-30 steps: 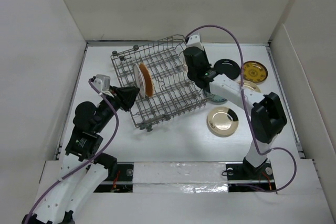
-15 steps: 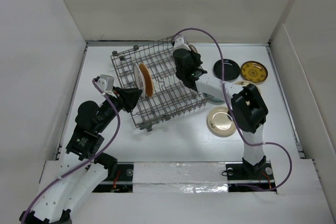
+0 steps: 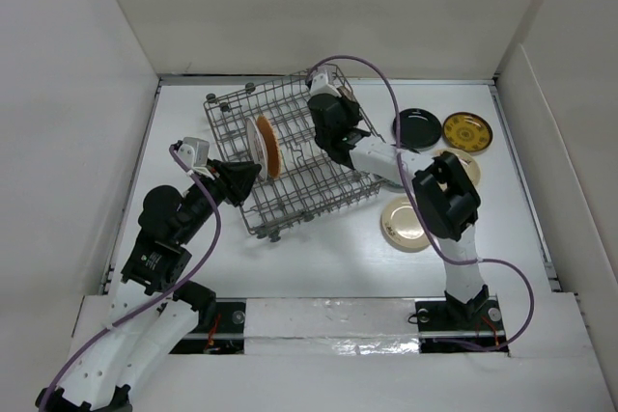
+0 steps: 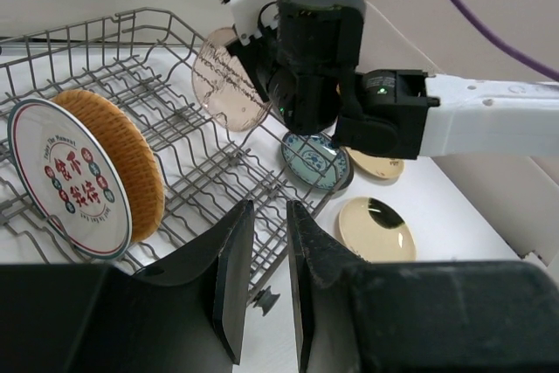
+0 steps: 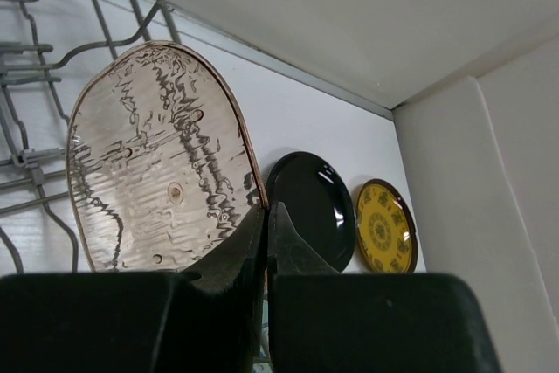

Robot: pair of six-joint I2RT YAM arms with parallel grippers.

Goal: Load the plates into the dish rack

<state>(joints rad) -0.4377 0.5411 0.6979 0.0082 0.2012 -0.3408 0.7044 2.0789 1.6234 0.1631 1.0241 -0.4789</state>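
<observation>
copper-pink plate [image 5: 162, 159] first: it hangs on edge, its faces upright, over the far right part of the dish rack [image 3: 270, 92], above the wires and in no slot that we can see. the right gripper [image 5: 266, 216] pinches its rim, the jaws closed down on that thin edge, so the plate rises away from the fingers towards the rack's tines. we judge that the coming move turns on this: the disc must drop edge-first with its faces running along a gap between tine rows, as the orange plate [image 3: 266, 147] already stands in a slot further left. whether the held plate lines up with those rows we cannot tell from here. the left gripper [image 4: 269, 207] sits at the rack's near left edge, just beside the orange plate, jaws a narrow way apart and holding nothing; it is well apart from the copper-pink plate, so the right arm is the nearer one. out on the table lie the black plate [image 3: 417, 126], the yellow plate [image 3: 467, 131], the cream-gold plate [image 3: 404, 222] and the teal plate [image 4: 313, 160].
</observation>
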